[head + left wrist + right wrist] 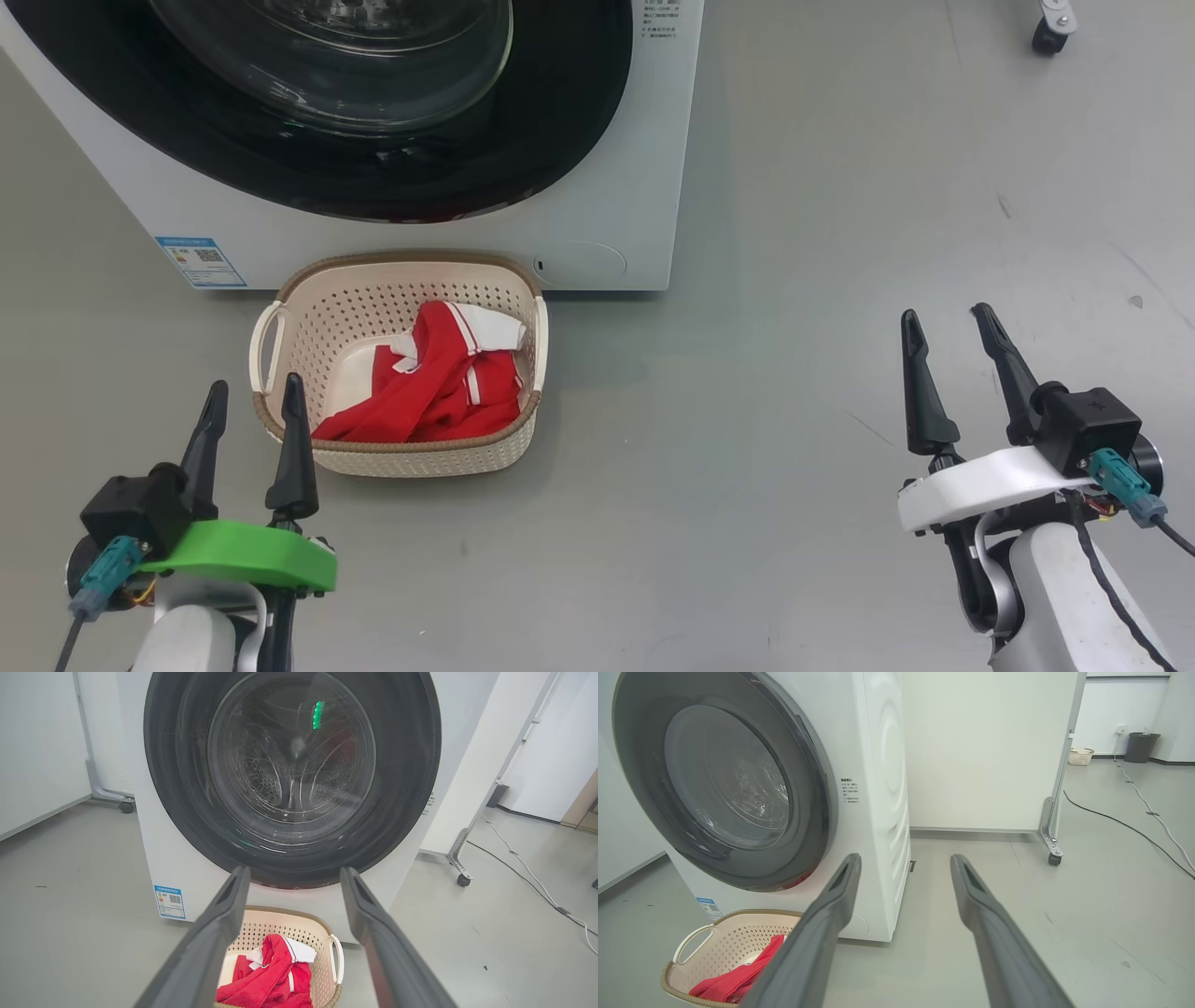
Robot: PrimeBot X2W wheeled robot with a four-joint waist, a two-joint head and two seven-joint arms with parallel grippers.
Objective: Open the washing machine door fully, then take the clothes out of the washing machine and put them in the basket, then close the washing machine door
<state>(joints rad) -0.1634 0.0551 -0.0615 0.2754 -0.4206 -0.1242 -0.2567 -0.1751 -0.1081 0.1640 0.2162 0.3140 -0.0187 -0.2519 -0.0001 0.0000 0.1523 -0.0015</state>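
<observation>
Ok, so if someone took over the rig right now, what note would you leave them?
Left gripper: jaws open, empty, beside the basket.
Right gripper: jaws open, empty, above the floor.
Clothes: lying in the basket, which stands right in front of the washing machine.
Washing machine door: flush with the front, looks shut.
Done: apparently all three steps. Left: perhaps confirm the latch caught.

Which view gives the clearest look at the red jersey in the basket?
The head view: it looks down into the basket, so the red jersey lies nearly whole, white collar showing. The left wrist view cuts its lower part off at the bottom edge; the right wrist view catches a red patch above the rim.
</observation>
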